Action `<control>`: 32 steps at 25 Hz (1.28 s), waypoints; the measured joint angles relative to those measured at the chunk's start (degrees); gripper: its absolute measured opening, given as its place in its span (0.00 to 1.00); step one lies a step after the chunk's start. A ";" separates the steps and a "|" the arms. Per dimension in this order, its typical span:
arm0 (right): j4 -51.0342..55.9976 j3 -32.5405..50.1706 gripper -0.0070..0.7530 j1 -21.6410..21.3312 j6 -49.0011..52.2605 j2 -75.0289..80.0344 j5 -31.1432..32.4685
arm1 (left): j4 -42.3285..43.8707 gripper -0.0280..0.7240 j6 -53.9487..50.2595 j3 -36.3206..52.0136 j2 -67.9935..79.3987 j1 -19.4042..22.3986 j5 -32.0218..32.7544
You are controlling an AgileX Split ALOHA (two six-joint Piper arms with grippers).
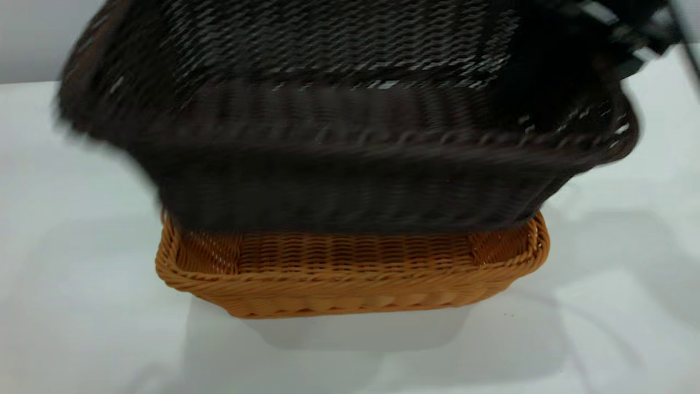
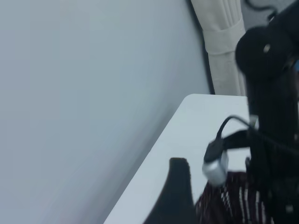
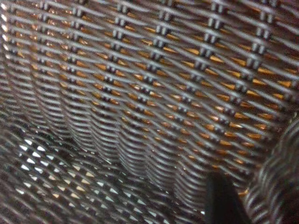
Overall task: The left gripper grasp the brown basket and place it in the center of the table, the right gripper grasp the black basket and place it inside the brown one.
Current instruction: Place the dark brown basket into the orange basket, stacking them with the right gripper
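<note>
The black basket (image 1: 339,126) hangs tilted in the air, just above the brown basket (image 1: 350,273), and hides the brown one's far half. The brown basket rests on the white table (image 1: 82,273) near the middle. My right gripper (image 1: 563,71) is shut on the black basket's right rim. In the right wrist view one of its fingers (image 3: 220,200) is inside the black basket (image 3: 140,116), beside the rim, and orange shows through the weave. My left gripper (image 2: 178,196) is raised away from both baskets, off at the table's side.
In the left wrist view the right arm (image 2: 271,116) and part of the black basket (image 2: 233,200) stand over the table's corner (image 2: 196,121). A grey wall and a pale curtain (image 2: 224,42) lie beyond. Bare tabletop surrounds the baskets.
</note>
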 joint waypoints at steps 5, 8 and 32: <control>-2.79 -5.52 0.40 2.79 0.05 4.50 1.29 | 0.00 0.80 0.00 0.00 0.00 0.00 0.44; -2.59 -8.36 0.40 2.87 0.21 6.09 1.86 | 0.00 0.80 0.00 0.00 0.00 0.00 0.55; -6.29 -8.75 0.40 2.82 8.81 8.06 -0.02 | -0.22 0.80 -0.97 0.00 0.00 0.00 0.60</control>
